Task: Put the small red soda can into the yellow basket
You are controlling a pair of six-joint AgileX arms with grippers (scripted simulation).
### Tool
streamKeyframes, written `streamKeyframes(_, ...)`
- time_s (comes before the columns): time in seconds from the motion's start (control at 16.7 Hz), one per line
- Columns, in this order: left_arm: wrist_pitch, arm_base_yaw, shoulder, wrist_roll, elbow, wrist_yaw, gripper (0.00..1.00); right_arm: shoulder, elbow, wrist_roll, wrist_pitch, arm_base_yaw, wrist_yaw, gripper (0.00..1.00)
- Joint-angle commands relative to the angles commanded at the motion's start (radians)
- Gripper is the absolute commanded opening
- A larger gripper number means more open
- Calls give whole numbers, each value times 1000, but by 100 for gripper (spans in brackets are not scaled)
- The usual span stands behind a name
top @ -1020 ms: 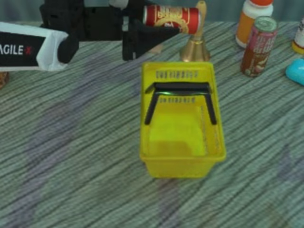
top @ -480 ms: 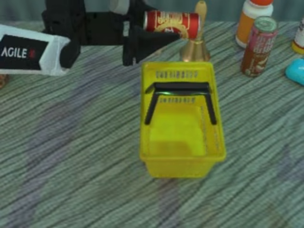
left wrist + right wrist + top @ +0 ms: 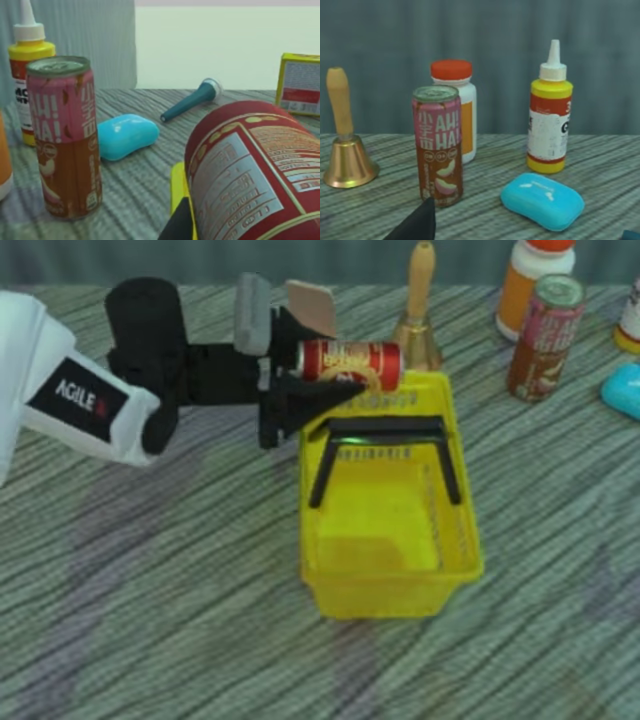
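The small red soda can (image 3: 350, 362) lies on its side in the air, with my left gripper (image 3: 322, 368) shut on its left end. It hangs over the far rim of the yellow basket (image 3: 455, 565), just left of that rim's middle. The basket stands mid-table with its black handles (image 3: 385, 428) folded across the far half and its floor bare. In the left wrist view the red can (image 3: 255, 170) fills the near right, with the basket's yellow rim (image 3: 179, 195) beside it. My right arm is outside the top view.
A brass bell (image 3: 418, 325) stands just behind the basket. At the back right are a tall maroon can (image 3: 543, 338), a white bottle with an orange cap (image 3: 535, 280), a yellow squeeze bottle (image 3: 549, 120) and a blue soap bar (image 3: 622, 390). A brown object (image 3: 310, 305) sits behind my left gripper.
My left arm has swung forward and slightly right, carrying the red can from behind the basket beside the bell to above the basket's far rim. The basket nudged slightly.
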Motion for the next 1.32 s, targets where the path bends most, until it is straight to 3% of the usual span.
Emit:
streamKeyframes(0.24,1,0,1,0,0,0,0,0,0,0,0,0,0,100)
streamKeyframes(1.02,1,0,1,0,0,0,98,0,0,0,0,0,0,100)
streamKeyframes(1.32,1,0,1,0,0,0,100,0,0,0,0,0,0,100)
